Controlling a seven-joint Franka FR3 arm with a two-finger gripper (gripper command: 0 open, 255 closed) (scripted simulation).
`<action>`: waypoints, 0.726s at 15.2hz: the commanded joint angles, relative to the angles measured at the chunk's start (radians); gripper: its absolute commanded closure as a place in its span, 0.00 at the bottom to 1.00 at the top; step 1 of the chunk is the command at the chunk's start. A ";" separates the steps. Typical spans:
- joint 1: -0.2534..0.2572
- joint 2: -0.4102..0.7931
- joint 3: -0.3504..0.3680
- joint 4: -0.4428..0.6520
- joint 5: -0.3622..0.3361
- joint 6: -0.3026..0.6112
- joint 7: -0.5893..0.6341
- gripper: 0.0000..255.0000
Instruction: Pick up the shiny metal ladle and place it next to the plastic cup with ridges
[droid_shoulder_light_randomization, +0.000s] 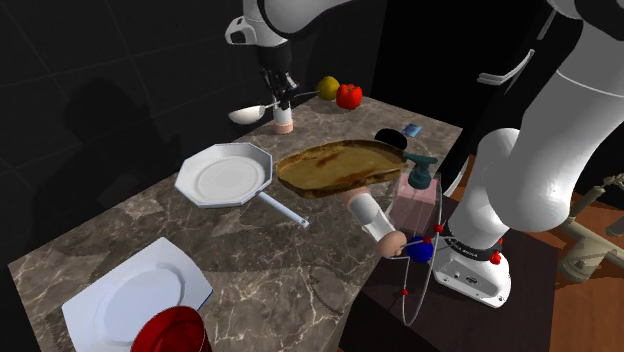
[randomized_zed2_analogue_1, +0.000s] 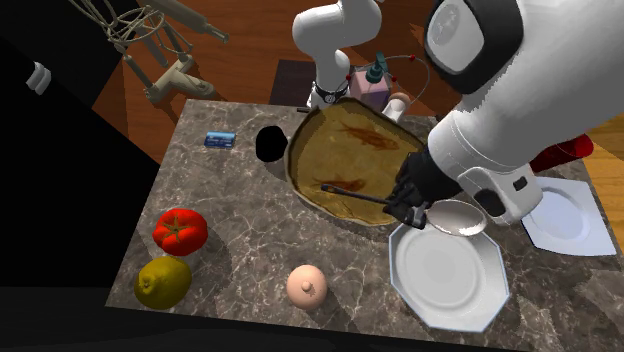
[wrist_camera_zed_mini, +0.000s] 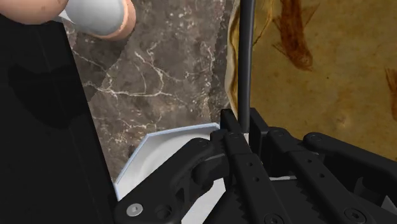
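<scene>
The hand (wrist_camera_zed_mini: 235, 127) is clamping its two black fingers tight on the thin dark handle (wrist_camera_zed_mini: 245, 57) of the ladle (randomized_zed2_analogue_1: 455, 216), gripping it close to the bowl end. The ladle is hanging clear of the tabletop (randomized_zed2_analogue_1: 230, 190). Its pale shiny bowl is hovering over the rim of the white eight-sided pan (randomized_zed2_analogue_1: 445, 285), and its handle is reaching out level over the edge of the brown oval tray (randomized_zed2_analogue_1: 330, 150) with fish painted on it. Pan and tray are lying side by side in the middle of the tabletop, edges nearly touching. A small peach-coloured pot (randomized_zed2_analogue_1: 307, 285) is standing near the long edge away from the stand, just beyond the pan. Past it, a red tomato (randomized_zed2_analogue_1: 180, 230) and a yellow lemon (randomized_zed2_analogue_1: 163, 280) are sitting together in the corner at that end. The red cup (droid_shoulder_light_randomization: 172, 328) is standing at the opposite end of the tabletop, well apart from the ladle. It is against the corner of a square white plate (droid_shoulder_light_randomization: 135, 290), though whether it is touching that plate cannot be told.
</scene>
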 joint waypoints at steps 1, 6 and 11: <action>0.024 0.011 0.027 0.019 0.003 -0.019 0.048 1.00; 0.079 0.068 0.088 0.092 0.009 -0.059 0.157 1.00; 0.136 0.149 0.142 0.197 0.009 -0.106 0.261 1.00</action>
